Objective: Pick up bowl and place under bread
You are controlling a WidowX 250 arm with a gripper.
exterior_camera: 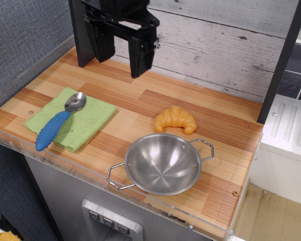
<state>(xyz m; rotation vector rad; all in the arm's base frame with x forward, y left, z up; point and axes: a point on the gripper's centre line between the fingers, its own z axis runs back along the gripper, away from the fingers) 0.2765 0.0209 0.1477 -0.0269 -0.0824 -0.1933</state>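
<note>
My jaws [121, 50] hang spread and empty above the rear left of the desk [140, 100], well apart from every object. The bowl [162, 162] sits upright near the front edge, its two wire handles pointing to the front left and rear right. The bread [175, 119] lies just behind the bowl, its near edge at the bowl's rim. At left, a blue-handled spoon [57, 124] rests on a green cloth [85, 123].
</note>
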